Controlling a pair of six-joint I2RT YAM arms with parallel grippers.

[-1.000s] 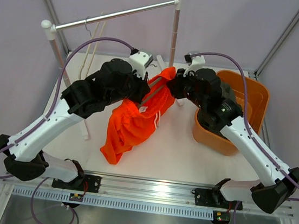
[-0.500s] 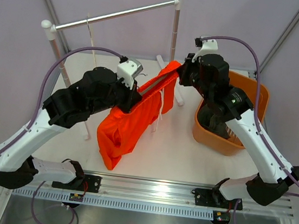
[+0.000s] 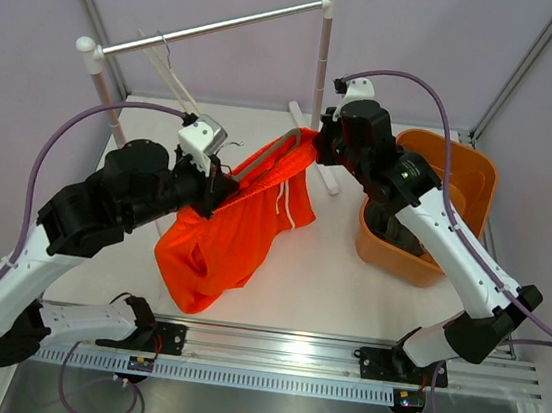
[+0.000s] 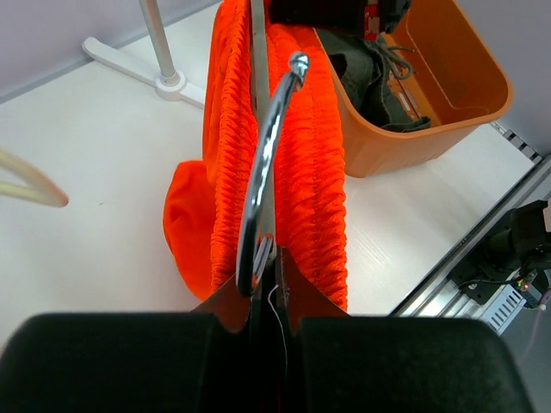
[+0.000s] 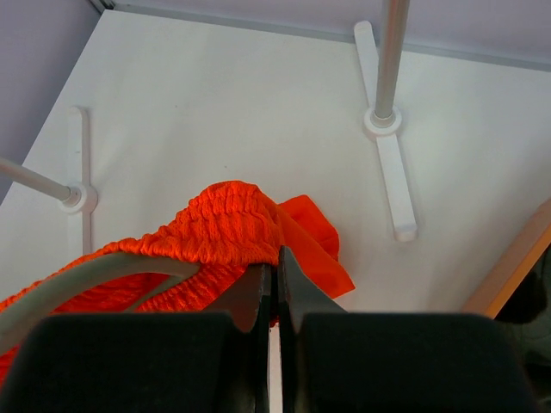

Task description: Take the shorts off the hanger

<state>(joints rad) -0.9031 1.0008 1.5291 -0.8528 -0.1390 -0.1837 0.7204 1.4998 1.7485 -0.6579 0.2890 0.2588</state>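
Orange shorts [image 3: 238,227] hang stretched left of the basket [image 3: 475,160], legs drooping toward the table [image 3: 328,273]. Over the last second the left pincer [image 4: 269,258], clamped on the hanger [image 4: 271,155] by its hook, has drawn farther from the basket, while the right pincer [image 5: 275,267], nearer the basket, keeps pinching the waistband's end. The waistband is pulled taut; I'd say it is close to slipping off.

The left gripper [image 4: 269,268] is pinched closed on the hanger [image 4: 267,163] at the base of its metal hook, which arcs up over the shorts [image 4: 323,155]. The shorts' gathered waistband runs along both sides of the hanger. Right of the shorts sits an orange bin [image 4: 465,95] holding dark clothing. To their left are a cream hanger's tip [image 4: 30,185] and a white rack foot [image 4: 120,58].
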